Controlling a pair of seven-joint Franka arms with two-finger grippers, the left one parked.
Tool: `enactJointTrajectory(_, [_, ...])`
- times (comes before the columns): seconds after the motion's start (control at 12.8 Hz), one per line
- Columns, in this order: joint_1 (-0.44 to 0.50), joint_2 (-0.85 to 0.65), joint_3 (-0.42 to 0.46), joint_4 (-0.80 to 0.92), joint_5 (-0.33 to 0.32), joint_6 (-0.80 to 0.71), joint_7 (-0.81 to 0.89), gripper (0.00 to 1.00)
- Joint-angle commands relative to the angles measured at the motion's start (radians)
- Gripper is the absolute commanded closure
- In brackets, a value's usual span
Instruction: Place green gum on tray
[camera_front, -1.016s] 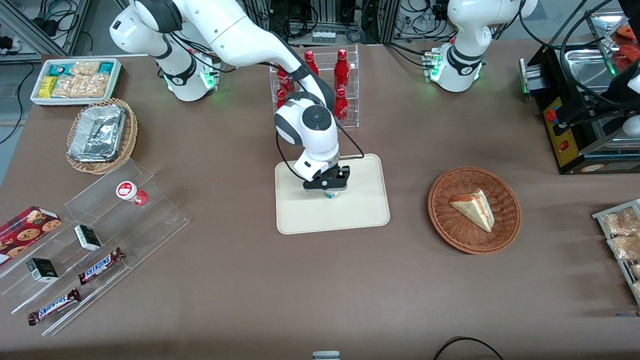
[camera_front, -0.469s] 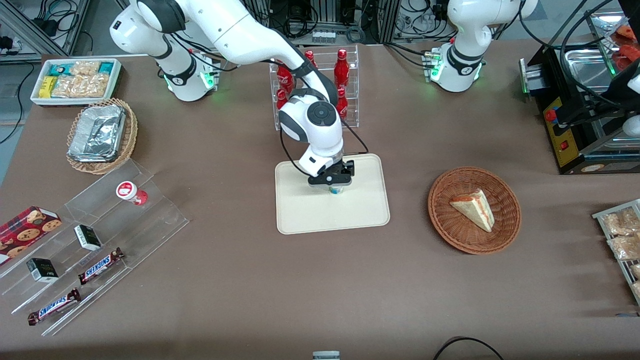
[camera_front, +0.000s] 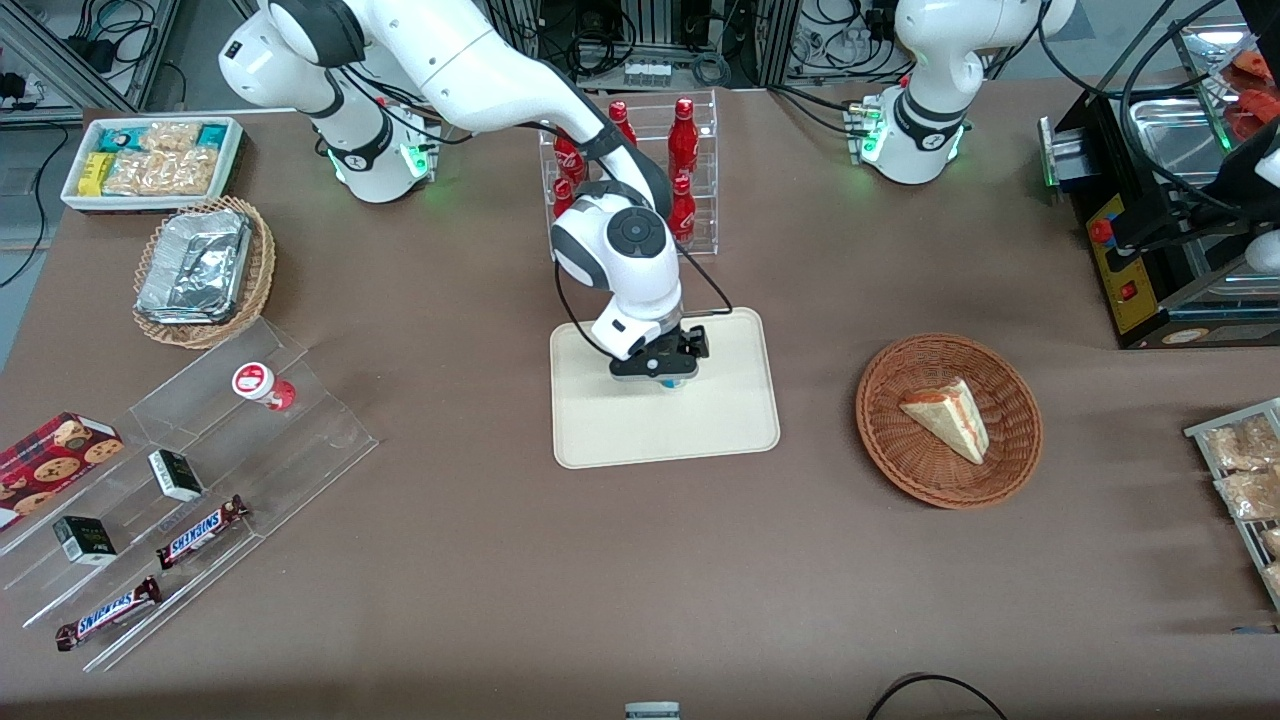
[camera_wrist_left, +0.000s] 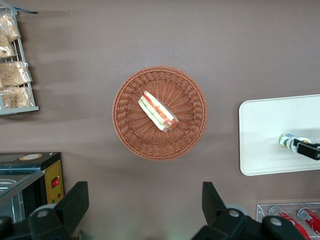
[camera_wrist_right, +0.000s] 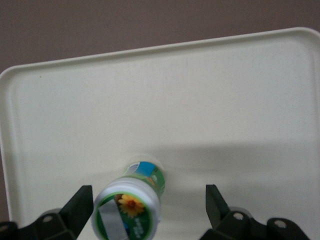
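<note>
The green gum (camera_wrist_right: 131, 205) is a white canister with a green-and-white lid bearing a flower. It stands on the cream tray (camera_wrist_right: 225, 100), between my right gripper's spread fingers and closer to one of them. My right gripper (camera_wrist_right: 148, 194) is open and grips nothing. In the front view the gripper (camera_front: 660, 367) hangs over the tray (camera_front: 600, 430), and only a bluish bit of the gum (camera_front: 668, 383) shows beneath it. The left wrist view shows the gum (camera_wrist_left: 286, 141) on the tray (camera_wrist_left: 270, 125).
A clear rack of red bottles (camera_front: 640, 170) stands just past the tray, farther from the front camera. A wicker basket with a sandwich (camera_front: 948, 420) lies toward the parked arm's end. A red-lidded canister (camera_front: 262, 384) sits on an acrylic stand toward the working arm's end.
My gripper has risen a little over the tray, with the gum still beneath it on the tray.
</note>
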Motion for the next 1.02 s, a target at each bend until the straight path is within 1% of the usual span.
enactJointTrajectory(0.0, [-0.068, -0.108, 0.006, 0.000, 0.022, -0.147, -0.061, 0.00])
enactJointTrajectory(0.31, [-0.199, -0.332, 0.006, -0.110, 0.024, -0.308, -0.268, 0.00])
enactJointTrajectory(0.47, [-0.279, -0.445, 0.006, -0.159, 0.024, -0.389, -0.320, 0.00])
enactJointTrajectory(0.7, [-0.406, -0.574, 0.008, -0.175, 0.024, -0.561, -0.398, 0.00])
enactJointTrajectory(0.94, [-0.521, -0.685, 0.008, -0.173, 0.022, -0.708, -0.527, 0.00])
